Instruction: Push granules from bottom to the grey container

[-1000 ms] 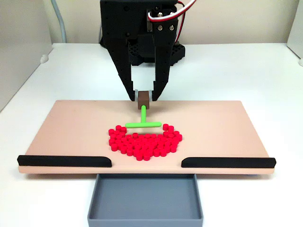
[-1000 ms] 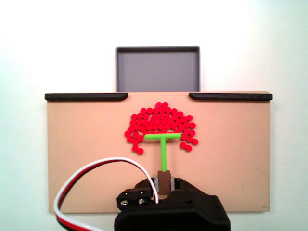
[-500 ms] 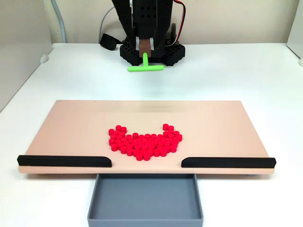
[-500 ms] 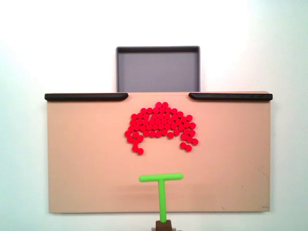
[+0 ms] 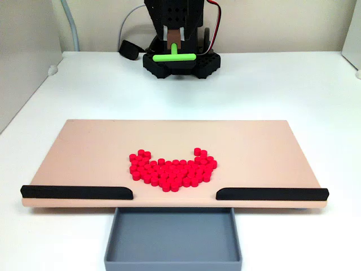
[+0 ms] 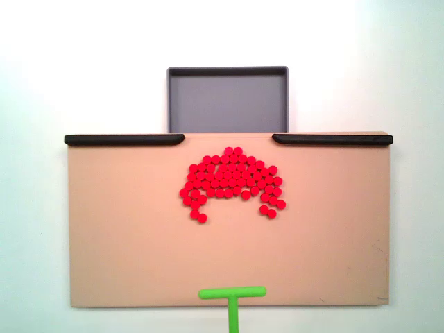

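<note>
**Pusher lifted clear, granules short of the gap**

In the fixed view that faces the arm, the hand [image 5: 174,47] sits at upper centre of the frame, over the arm's black base [image 5: 180,65], closed on the brown block at the stem end of the green T-shaped pusher [image 5: 174,55]. The pusher's crossbar hangs well apart from the tan board [image 5: 84,152]. The granules [image 5: 172,169] lie in a crescent cluster just below the middle of the frame, on the board, near the opening between the two black strips [image 5: 76,192]. The grey container [image 5: 173,243] sits at bottom centre, below that opening, and looks empty.

By my reading, the step in hand is a reset between strokes: no pellet has crossed yet. The next move calls for lowering the crossbar onto the board on the arm's side of the cluster and driving straight toward the gap, so the pellets do not spill onto the strips.

In the fixed view from above, the granules [image 6: 232,180] are centre frame, the grey container [image 6: 227,100] above them, and the pusher [image 6: 232,300] at the bottom edge, its crossbar over the board's lower rim.

The tabletop [image 5: 293,84] is plain white and smooth; a pale wall and a cable stand behind the arm.
</note>
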`<act>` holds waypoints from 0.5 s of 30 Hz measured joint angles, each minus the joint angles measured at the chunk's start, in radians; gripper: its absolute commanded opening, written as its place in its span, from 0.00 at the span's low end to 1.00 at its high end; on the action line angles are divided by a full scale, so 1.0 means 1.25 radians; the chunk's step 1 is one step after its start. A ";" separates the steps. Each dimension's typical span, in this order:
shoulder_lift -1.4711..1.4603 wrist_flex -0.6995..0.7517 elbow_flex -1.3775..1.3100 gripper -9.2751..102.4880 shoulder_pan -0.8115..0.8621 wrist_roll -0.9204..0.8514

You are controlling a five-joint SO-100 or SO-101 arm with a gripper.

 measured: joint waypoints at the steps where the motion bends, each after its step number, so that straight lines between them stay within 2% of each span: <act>1: 0.000 0.000 0.000 0.08 0.000 0.002; 15: 0.000 -0.005 0.000 0.08 0.000 0.002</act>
